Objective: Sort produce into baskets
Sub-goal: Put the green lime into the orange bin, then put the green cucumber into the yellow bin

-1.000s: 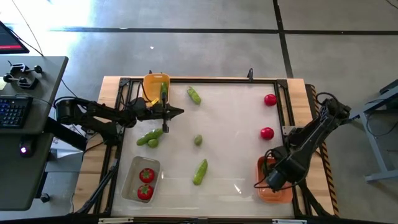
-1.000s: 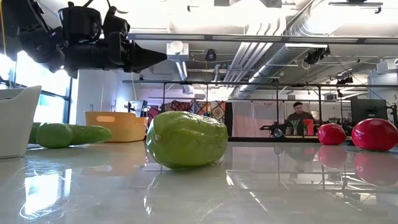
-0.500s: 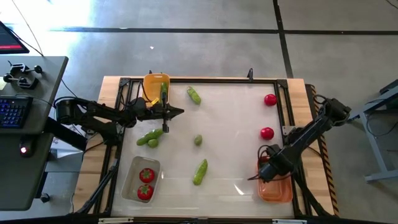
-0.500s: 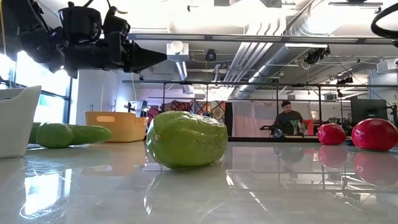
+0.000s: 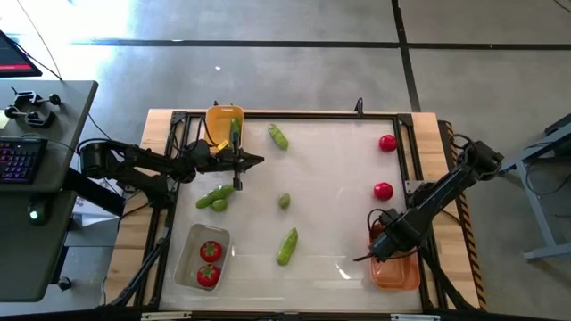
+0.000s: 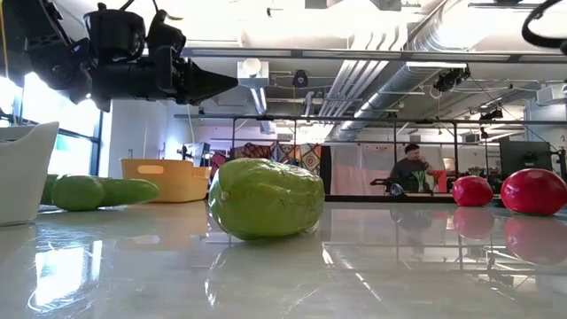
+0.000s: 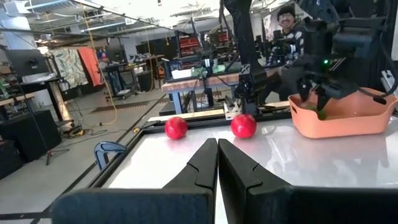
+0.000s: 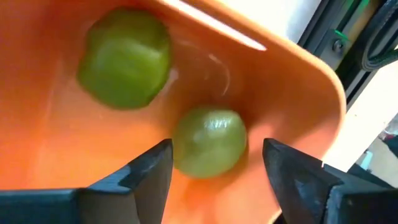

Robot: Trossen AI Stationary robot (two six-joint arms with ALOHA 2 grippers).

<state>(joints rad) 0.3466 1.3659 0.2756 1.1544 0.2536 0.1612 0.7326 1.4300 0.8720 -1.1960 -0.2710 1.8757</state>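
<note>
Limes, two of them: one lime [image 8: 208, 141] between the part-open fingers of the right gripper [image 8: 214, 163], not held; another lime [image 8: 124, 57] just past it. Both inside the darker orange basket [image 5: 395, 270]. Left gripper [image 7: 217, 163] pinched shut on nothing, far off beside the yellow basket [image 5: 219, 122].

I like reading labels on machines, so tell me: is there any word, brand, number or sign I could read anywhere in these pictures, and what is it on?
None can be read.
Baskets, produce, table and arms: no lettering shows.
Monitor at the desk beside the table: red screen, nothing legible.
Keyboard: keys too small to read.
Room behind the table: no readable signs.
</note>
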